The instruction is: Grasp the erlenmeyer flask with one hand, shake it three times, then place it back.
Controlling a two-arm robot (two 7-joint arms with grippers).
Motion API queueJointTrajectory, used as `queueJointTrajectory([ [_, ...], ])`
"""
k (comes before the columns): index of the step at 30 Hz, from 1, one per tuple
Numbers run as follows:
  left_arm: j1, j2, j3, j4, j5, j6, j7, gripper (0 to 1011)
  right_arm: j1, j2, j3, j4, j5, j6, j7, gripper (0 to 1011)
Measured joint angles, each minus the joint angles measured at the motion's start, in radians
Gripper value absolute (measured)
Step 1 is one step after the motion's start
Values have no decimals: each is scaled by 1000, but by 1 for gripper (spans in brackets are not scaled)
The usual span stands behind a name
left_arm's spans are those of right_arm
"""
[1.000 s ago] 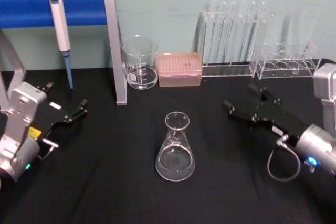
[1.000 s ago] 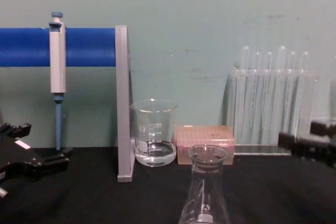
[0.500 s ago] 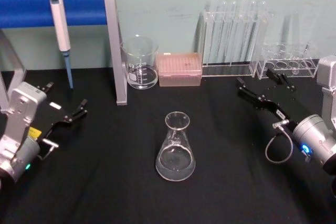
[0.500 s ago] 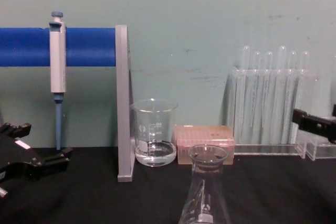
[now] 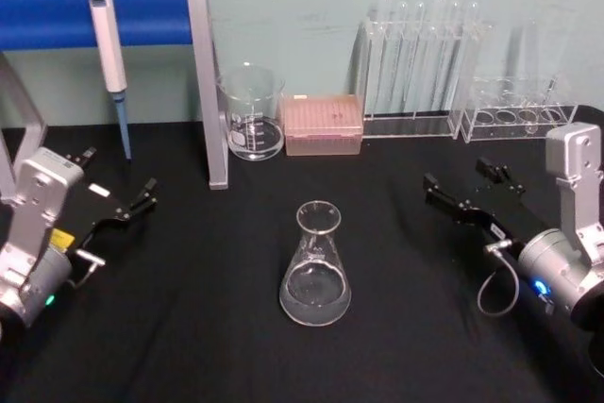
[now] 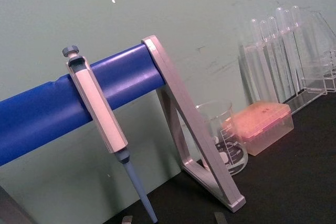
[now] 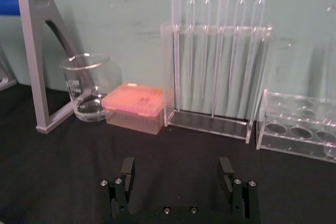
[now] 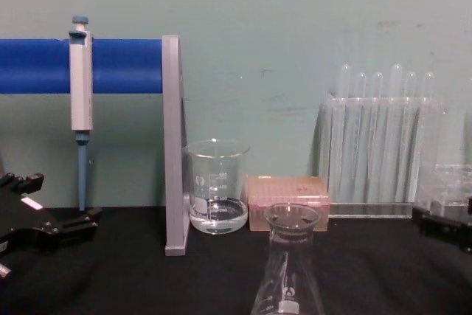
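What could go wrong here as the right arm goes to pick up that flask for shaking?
The flask stands free mid-table, and the open right gripper is off to its side, apart from it. A sideways approach could nudge the narrow neck and tip it. Its smooth sloped glass may slip in the fingers during shaking. The test tube rack and beaker stand close behind, so a wide swing might hit them. The left gripper sits parked at left.

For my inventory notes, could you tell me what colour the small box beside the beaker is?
The box is pink, clearest in the right wrist view.
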State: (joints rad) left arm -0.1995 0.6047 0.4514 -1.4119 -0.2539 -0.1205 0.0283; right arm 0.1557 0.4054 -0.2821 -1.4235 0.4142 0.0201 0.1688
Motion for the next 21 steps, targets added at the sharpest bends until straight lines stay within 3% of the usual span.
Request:
queueJointTrajectory([
  [13,0,0,0,0,0,0,0,1001,21,-23,8,38,-20,46,39,1002],
  [21,0,0,0,0,0,0,0,1001,20,-22,8,38,-20,46,38,1003],
])
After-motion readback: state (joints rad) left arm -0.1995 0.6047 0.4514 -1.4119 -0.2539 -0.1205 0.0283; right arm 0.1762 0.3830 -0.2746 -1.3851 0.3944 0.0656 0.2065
